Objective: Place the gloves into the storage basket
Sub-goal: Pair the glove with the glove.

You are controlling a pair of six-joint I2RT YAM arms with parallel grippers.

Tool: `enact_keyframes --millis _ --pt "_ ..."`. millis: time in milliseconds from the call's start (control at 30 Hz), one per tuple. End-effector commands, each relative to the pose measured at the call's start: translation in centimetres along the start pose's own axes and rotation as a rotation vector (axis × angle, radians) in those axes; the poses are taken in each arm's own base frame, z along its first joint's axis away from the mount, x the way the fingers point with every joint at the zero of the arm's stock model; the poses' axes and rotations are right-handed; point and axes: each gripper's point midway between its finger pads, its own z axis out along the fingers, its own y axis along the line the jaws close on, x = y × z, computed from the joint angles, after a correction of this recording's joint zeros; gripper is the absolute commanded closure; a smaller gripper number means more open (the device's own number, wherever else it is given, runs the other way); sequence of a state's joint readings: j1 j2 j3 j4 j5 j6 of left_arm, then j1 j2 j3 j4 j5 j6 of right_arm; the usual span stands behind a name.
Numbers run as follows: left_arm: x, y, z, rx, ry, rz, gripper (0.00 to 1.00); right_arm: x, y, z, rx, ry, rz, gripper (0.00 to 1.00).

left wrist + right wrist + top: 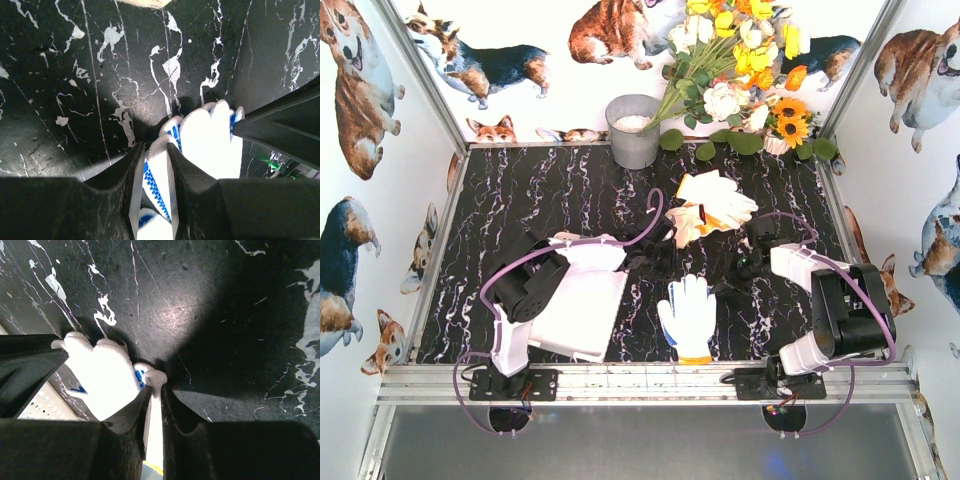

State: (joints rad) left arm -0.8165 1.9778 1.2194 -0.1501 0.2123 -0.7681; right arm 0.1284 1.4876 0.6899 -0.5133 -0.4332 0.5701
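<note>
The glove (687, 315) is light, soft knit and will drape limply, so pinch a fold of fabric at its edge. It lies on the bench (570, 200) near the storage basket (585, 330). The left jaws and right jaws are each clenched on one of its edges.

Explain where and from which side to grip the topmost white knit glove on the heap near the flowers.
Probably the palm area of the topmost white knit glove, from straight above: it lies flat and limp across the other gloves, showing no upright edge for a sideways approach.
</note>
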Motion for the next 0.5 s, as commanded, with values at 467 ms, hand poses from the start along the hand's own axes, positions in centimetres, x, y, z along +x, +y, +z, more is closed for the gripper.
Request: enact_keyframes --millis 467 --pt "-1.4 -0.6 -0.4 0.02 -0.05 0.043 1.0 -0.1 1.3 -2.3 -0.048 -0.06 -0.068 0.94"
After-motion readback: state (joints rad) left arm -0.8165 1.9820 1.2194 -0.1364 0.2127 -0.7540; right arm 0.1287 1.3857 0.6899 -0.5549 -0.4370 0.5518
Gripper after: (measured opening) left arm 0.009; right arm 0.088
